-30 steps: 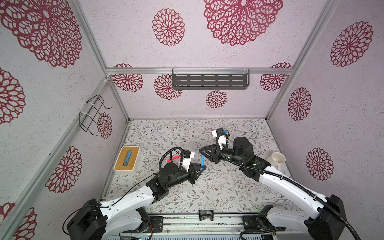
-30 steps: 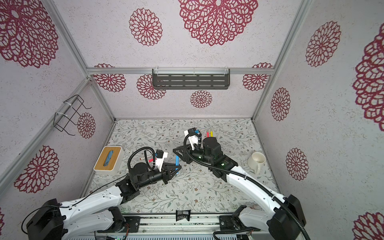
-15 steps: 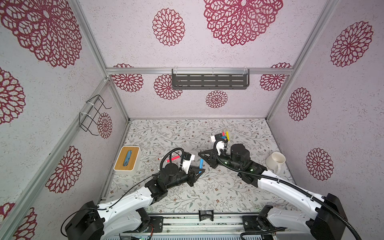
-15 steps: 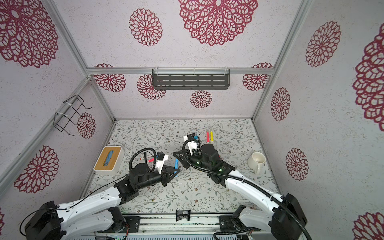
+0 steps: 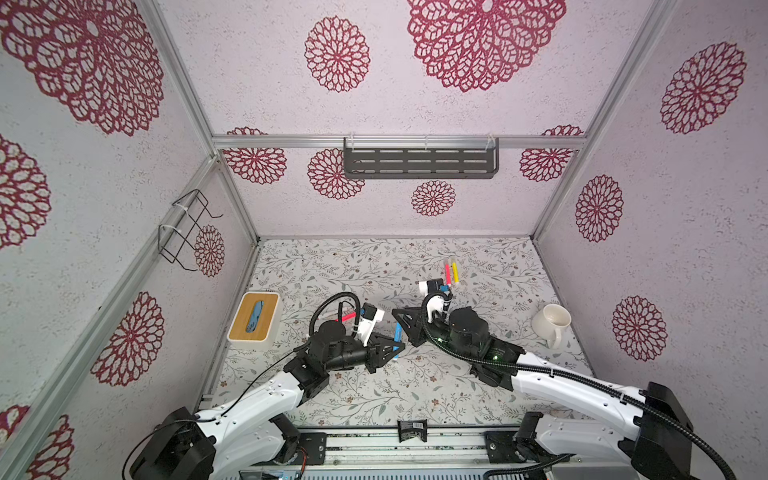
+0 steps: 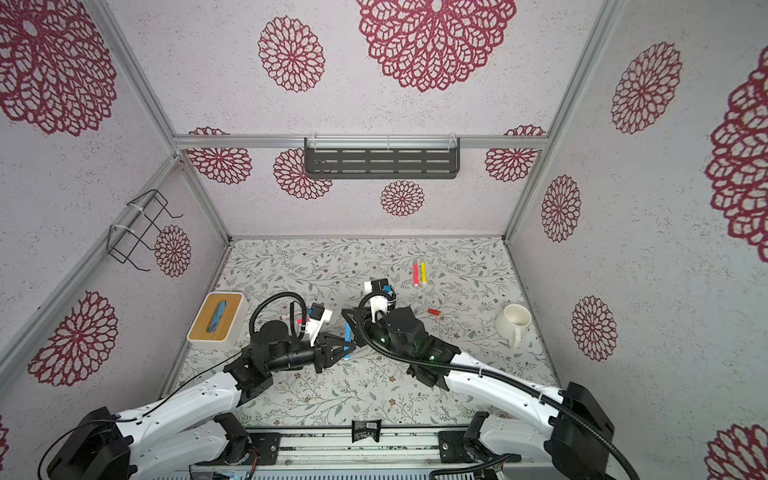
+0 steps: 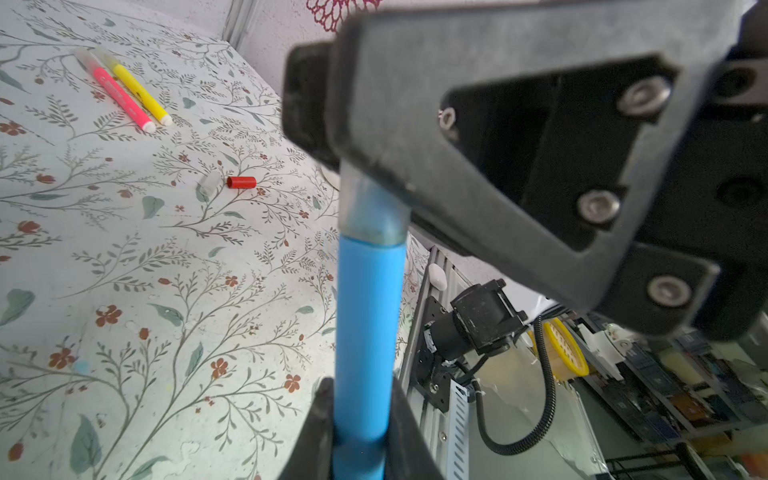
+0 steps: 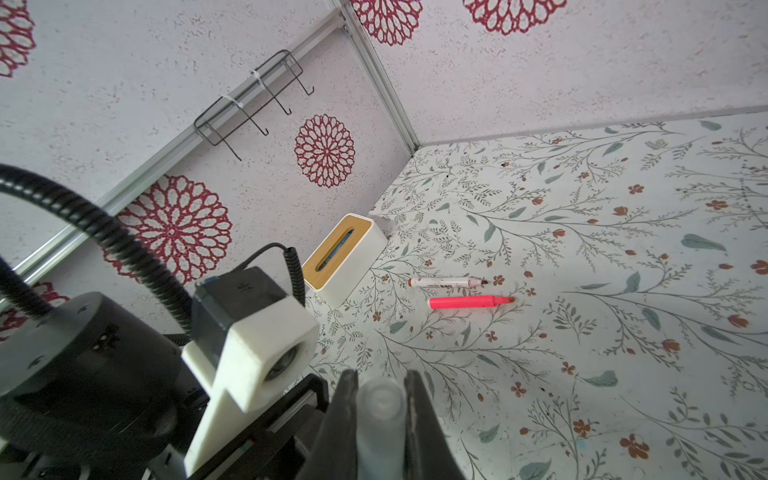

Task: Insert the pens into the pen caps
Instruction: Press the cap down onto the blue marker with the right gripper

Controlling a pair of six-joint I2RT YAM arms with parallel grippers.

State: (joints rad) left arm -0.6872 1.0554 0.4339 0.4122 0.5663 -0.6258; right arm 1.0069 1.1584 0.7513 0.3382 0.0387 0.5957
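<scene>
Over the middle of the worktop (image 5: 415,390), slightly toward its near edge, my two arms meet tip to tip. My left gripper (image 7: 361,432) is clenched on the blue pen (image 7: 368,324), pinching the barrel near one end and holding it clear of the surface. My right gripper (image 8: 380,386) is clamped on a clear cap (image 8: 380,419). From the left wrist camera I see that cap sitting over the free end of the blue pen, its rim against the blue barrel, pen and cap in one straight line. In both top views the blue barrel shows as a short strip between the two sets of black fingers.

Toward the far edge, right of the middle, a pink pen (image 5: 447,272) and a yellow pen (image 5: 454,270) lie side by side, each with a translucent cap on one end. Between that pair and my right arm a red cap (image 6: 434,311) lies loose, with a loose clear cap (image 7: 209,183) just beside it. On the left half, near the tissue box (image 5: 254,322) by the left edge, a white-barrelled pen (image 8: 446,282) and a pink-red pen (image 8: 469,302) lie roughly parallel, tips bare, close together but apart. A white mug (image 5: 550,322) sits near the right edge.
</scene>
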